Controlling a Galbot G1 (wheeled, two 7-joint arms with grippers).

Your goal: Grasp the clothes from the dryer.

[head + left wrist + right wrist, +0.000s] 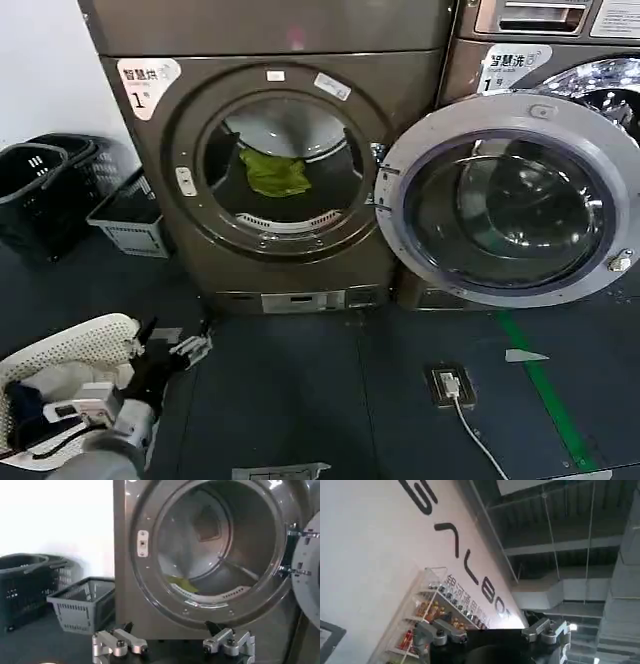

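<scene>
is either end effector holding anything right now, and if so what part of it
Nothing is held. The left end effector is open and empty, low in front of the dryer; the clothes lie untouched in the drum. The right end effector is open, pointing toward the ceiling.

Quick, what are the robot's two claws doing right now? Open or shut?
Left gripper: open, holding nothing, low in front of the dryer.
Right gripper: open, holding nothing, pointed up toward a wall and ceiling.

Brushed bronze-grey metal dryer, glossy dark glass door, soft lime cloth clothes
</scene>
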